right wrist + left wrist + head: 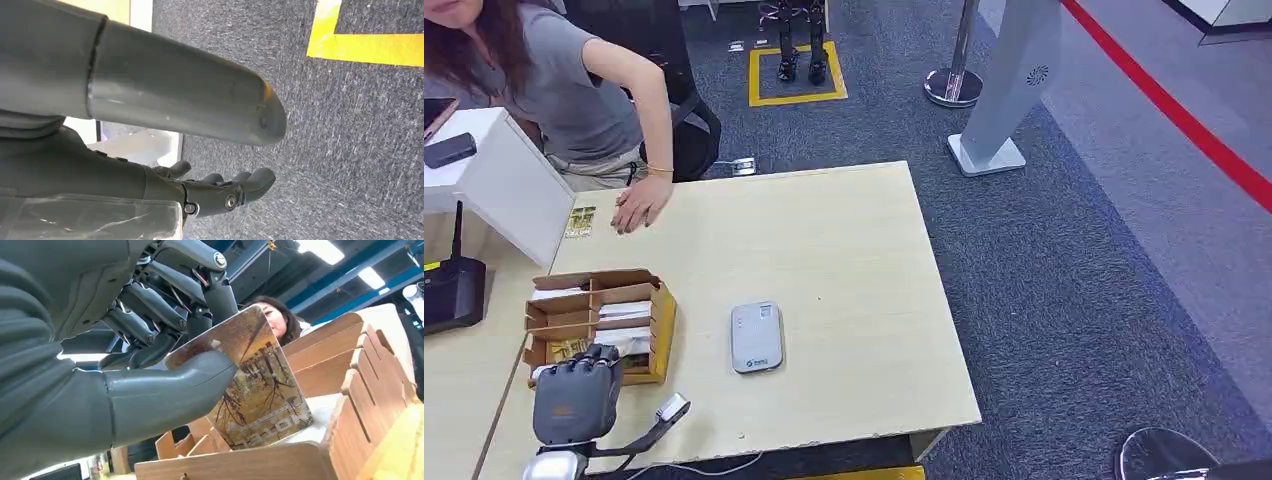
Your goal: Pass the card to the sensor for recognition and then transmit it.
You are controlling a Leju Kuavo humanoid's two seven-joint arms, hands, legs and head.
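The card [260,390], printed with a yellow-brown tree scene, stands tilted in the wooden organiser [320,365]; the grey sensor [756,337] lies flat beside it.

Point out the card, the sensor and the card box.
card [260,390]: left wrist view, middle of its printed face.
sensor [756,337]: head view, centre of its grey top.
card box [663,330]: head view, its right outer wall.
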